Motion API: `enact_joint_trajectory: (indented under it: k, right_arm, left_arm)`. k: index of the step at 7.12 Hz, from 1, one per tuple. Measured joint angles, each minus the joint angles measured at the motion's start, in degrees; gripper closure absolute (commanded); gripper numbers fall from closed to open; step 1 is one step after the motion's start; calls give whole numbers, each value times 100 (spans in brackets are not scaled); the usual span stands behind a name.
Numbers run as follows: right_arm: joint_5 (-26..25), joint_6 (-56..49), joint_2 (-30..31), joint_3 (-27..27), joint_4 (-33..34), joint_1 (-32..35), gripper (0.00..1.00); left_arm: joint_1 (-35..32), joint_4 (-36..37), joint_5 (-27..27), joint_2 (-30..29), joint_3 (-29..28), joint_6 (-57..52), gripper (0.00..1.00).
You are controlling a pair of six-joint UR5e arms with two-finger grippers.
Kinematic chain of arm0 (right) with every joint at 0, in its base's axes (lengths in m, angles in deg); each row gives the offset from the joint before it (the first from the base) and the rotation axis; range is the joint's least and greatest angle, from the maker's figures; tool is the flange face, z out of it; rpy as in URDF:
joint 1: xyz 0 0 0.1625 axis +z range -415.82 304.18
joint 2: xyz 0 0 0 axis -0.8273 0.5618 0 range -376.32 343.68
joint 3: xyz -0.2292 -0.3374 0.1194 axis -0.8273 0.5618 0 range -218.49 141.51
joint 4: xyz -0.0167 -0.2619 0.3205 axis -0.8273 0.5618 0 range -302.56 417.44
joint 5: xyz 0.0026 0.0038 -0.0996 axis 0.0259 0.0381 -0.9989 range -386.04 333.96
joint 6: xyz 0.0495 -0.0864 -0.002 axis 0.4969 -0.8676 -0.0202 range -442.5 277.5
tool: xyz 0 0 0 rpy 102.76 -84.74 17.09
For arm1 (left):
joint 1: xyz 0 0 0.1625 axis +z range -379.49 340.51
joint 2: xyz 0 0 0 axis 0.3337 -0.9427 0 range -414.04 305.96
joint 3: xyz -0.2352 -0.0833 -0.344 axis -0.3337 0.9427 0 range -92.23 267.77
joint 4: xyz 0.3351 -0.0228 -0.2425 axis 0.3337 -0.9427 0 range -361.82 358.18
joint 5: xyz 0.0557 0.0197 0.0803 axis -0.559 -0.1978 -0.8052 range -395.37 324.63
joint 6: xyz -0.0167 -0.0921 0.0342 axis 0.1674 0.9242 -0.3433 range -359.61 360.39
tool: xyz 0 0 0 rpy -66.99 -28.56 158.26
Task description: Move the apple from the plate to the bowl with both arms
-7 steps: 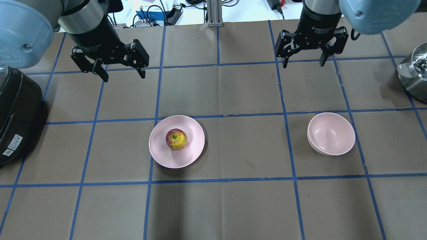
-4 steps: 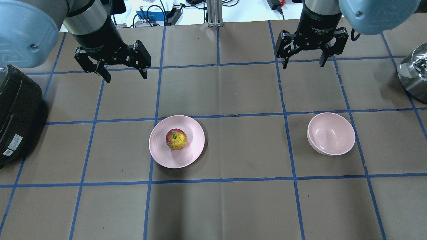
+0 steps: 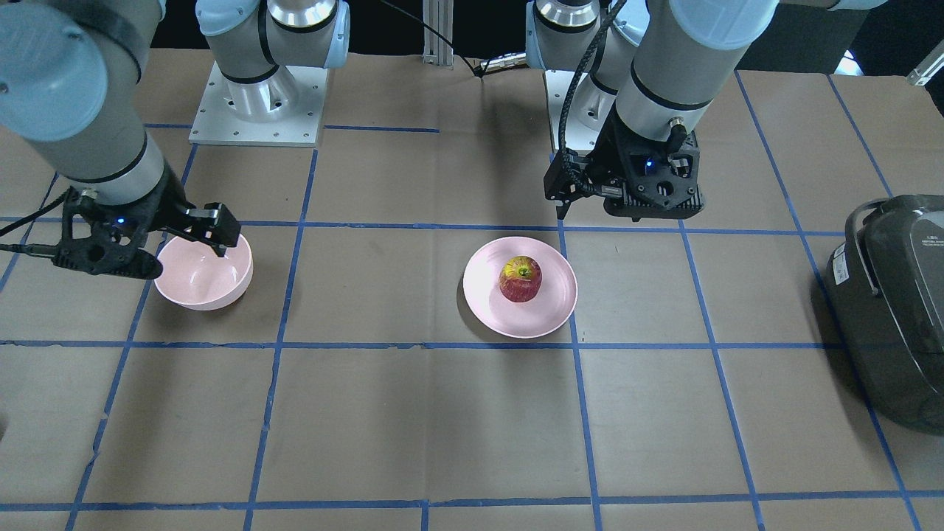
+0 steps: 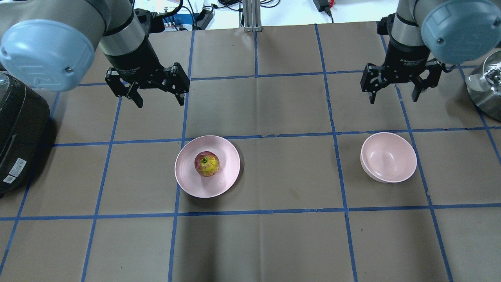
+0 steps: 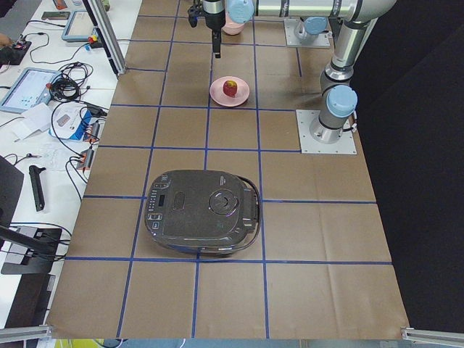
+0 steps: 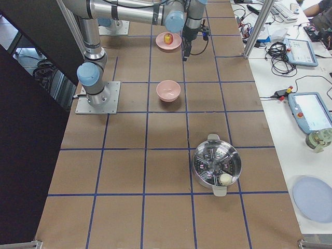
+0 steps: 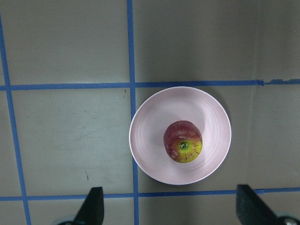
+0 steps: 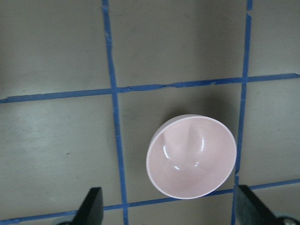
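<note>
Clearly the apple [image 4: 207, 163] sits on the plate [image 4: 188, 179] mid-bench, the empty bowl [image 4: 388, 158] nearer the right edge. Left hand [image 4: 160, 102] and right hand [image 4: 393, 100] hang above, both spread apart, probably so each can descend freely.

1. Each wrist view cuts off its own gripper at the bottom edge. Only two dark fingertips show of the left gripper [image 7: 169, 204], and two of the right gripper [image 8: 168, 206].
2. In the front-facing view the right gripper covers part of the bowl's [image 3: 210, 284] far rim.
3. In the overhead view the left edge cuts off the black cooker [image 4: 19, 129], and the right edge the steel pot [image 4: 485, 86].
4. In the left side view the bowl is a pink sliver behind a blue joint cap [image 5: 241, 11].
</note>
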Motion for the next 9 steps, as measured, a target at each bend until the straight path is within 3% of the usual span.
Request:
enact_joint_trajectory:
  k: [2, 4, 5, 7, 8, 9]
  right_arm:
    - [-58, -598, -27, -784, 798, -645, 0]
    - [-17, -1223, -58, -1562, 1759, -1081, 1]
    - [11, -1402, -67, -1923, 2187, -1203, 11]
    - [59, -1507, -72, -2478, 2849, -1299, 81]
    - [65, -1538, -71, -2608, 2964, -1314, 100]
    - [90, -1553, -65, -2655, 3009, -1319, 100]
  left_arm:
    - [-42, 391, 324, -249, 423, 123, 0]
    - [-50, 1288, 373, -375, 1301, 188, 0]
    - [-51, 1848, 371, -446, 1777, 310, 0]
    - [-79, 2500, 394, -706, 2209, 736, 0]
    - [-149, 2648, 407, -818, 2260, 841, 0]
    - [-257, 2785, 410, -916, 2278, 910, 0]
